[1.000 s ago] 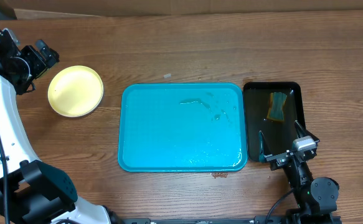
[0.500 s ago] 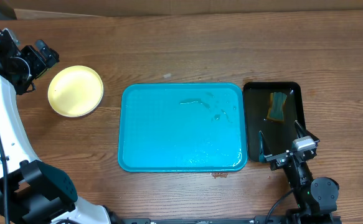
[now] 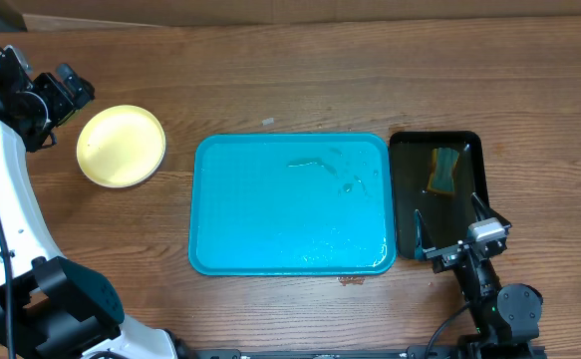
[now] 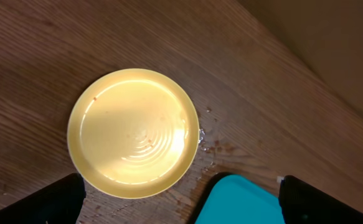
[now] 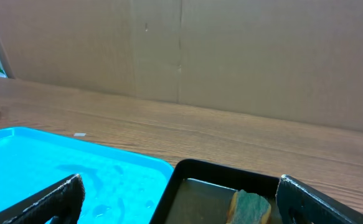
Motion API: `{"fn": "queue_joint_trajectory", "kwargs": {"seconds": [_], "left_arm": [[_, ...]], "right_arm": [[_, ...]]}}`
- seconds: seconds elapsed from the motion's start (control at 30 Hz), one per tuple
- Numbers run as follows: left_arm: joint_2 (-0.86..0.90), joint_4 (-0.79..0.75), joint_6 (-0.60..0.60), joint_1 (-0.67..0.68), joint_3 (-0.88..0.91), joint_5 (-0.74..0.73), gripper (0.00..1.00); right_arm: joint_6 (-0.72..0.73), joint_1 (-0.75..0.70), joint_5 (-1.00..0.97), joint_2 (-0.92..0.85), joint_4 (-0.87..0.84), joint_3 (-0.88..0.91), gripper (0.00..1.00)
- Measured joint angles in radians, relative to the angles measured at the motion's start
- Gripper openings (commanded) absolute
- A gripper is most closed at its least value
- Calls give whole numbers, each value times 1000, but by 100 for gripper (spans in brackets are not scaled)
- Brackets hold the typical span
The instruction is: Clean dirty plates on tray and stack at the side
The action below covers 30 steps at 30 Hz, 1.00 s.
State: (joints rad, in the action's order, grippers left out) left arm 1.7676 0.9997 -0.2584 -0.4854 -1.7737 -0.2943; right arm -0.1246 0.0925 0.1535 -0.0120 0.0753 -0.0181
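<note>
Pale yellow plate point(image 4: 133, 132) sitting left of turquoise tray point(image 3: 210, 199): looking stiff, light, prob slippery; grab by rim. L gripper point(image 3: 66, 90) & R gripper point(image 3: 447, 225) both gaping, holding nothing.

Premises appear to be a robotics lab test bench. Evidence: a white robot arm point(image 3: 6, 199) and a black robot arm point(image 3: 494, 299) stand at a wooden table point(image 3: 300, 70), plain cardboard sheets point(image 5: 231, 56) screen its far side, and a sponge point(image 3: 443, 170) sits in a black tray point(image 3: 435, 135).
</note>
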Motion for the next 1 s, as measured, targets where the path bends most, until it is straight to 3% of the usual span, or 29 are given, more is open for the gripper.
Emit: {"fn": "queue_joint_trajectory", "kwargs": {"seconds": [0.5, 0.87, 1.0], "left_arm": [[-47, 1, 0, 60, 0, 115, 100], [-462, 103, 7, 284, 12, 154, 100], [-634, 96, 7, 319, 132, 156, 100]], "right_arm": [[0, 0, 0, 0, 0, 0, 100], [0, 0, 0, 0, 0, 0, 100], [0, 0, 0, 0, 1, 0, 100]]}}
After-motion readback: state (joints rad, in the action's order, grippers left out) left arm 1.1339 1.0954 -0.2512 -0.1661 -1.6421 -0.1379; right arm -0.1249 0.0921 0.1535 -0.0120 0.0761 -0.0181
